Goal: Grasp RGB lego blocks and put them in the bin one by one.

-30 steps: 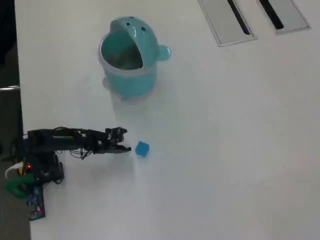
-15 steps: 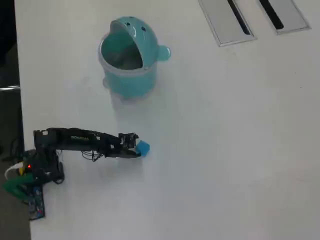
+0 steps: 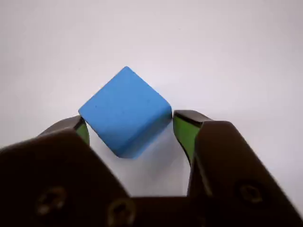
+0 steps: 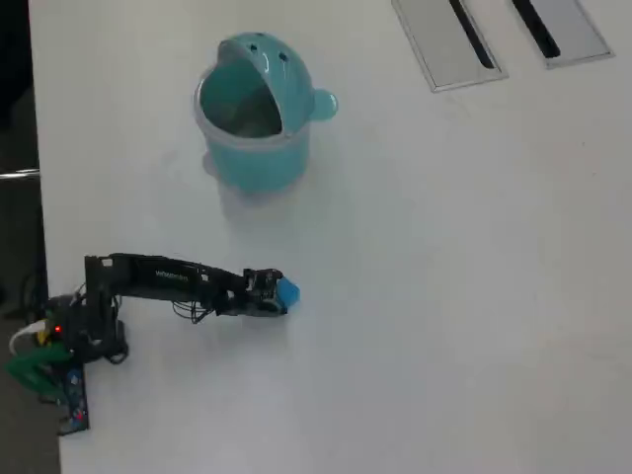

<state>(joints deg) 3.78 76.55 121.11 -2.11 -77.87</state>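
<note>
The fingers (image 3: 130, 130) stand spread either side of the blue block (image 3: 125, 111), which sits corner-on between them on the tabletop (image 3: 227, 52), so closing on its edges could twist or squirt it free, far from the bin (image 4: 252, 123).

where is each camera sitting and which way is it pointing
Wrist view: rides on the arm behind the tool, looking past its two green-padded jaws at the small blue cube-like plastic block on the white table.
Overhead view: fixed above, looking straight down; shows the whole black arm, its base at the left edge, and the round teal plastic bin.
Shared: the blue block, the tool and the table.
</note>
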